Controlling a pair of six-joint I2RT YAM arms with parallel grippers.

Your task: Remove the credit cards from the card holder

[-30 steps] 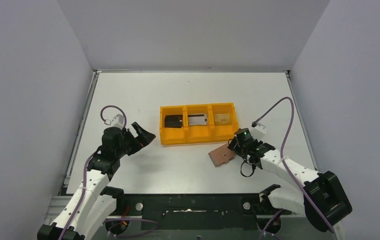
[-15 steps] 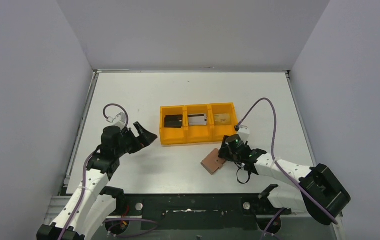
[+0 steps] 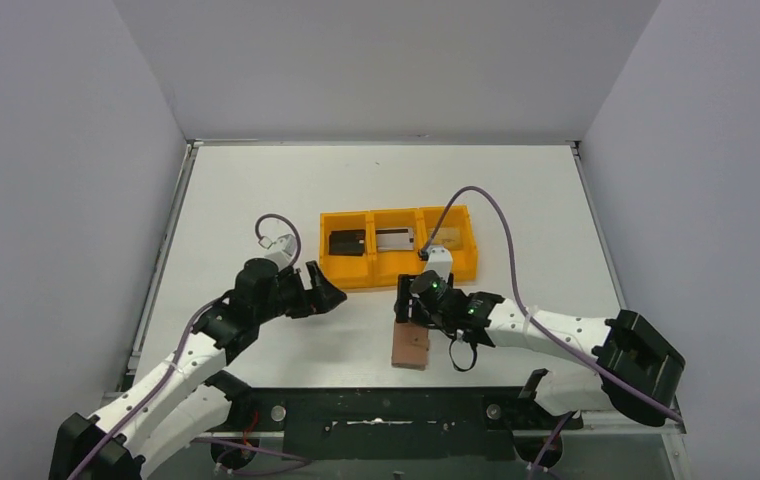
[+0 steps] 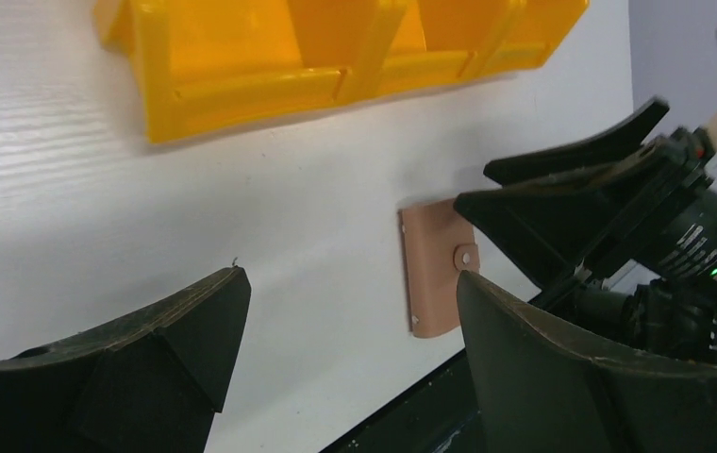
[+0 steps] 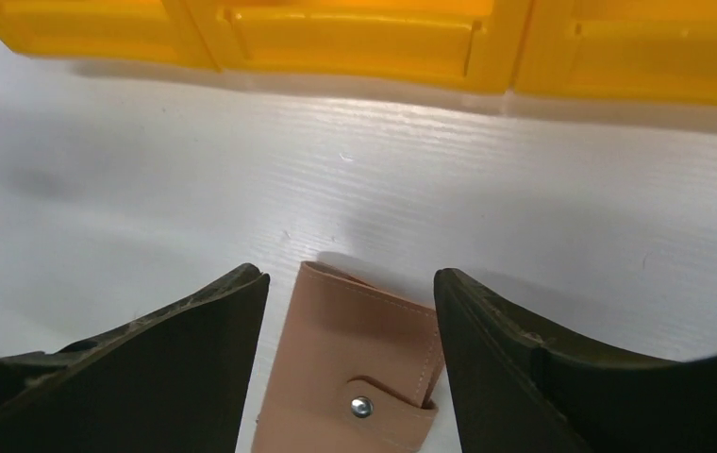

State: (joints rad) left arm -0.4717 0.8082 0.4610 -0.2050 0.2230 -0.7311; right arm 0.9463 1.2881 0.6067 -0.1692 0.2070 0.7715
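Note:
The card holder (image 3: 411,348), a tan-brown leather wallet, lies snapped shut on the table near the front edge. It also shows in the right wrist view (image 5: 355,377) and the left wrist view (image 4: 435,274). My right gripper (image 3: 411,312) (image 5: 350,283) is open, with a jaw on each side of the wallet's far end. My left gripper (image 3: 328,296) (image 4: 350,283) is open and empty, left of the wallet. A black card (image 3: 347,243), a silvery card (image 3: 394,239) and a gold-tan card (image 3: 448,237) each lie in their own compartment of the orange tray (image 3: 396,276).
The orange tray stands just behind both grippers and also shows in the right wrist view (image 5: 355,38) and the left wrist view (image 4: 241,85). The right arm's purple cable (image 3: 476,195) arches over the tray's right end. The dark front rail (image 3: 376,405) lies just below the wallet.
My right gripper has moved left and toward the front, and the wallet has slid and turned with it. My left gripper has moved right toward the wallet.

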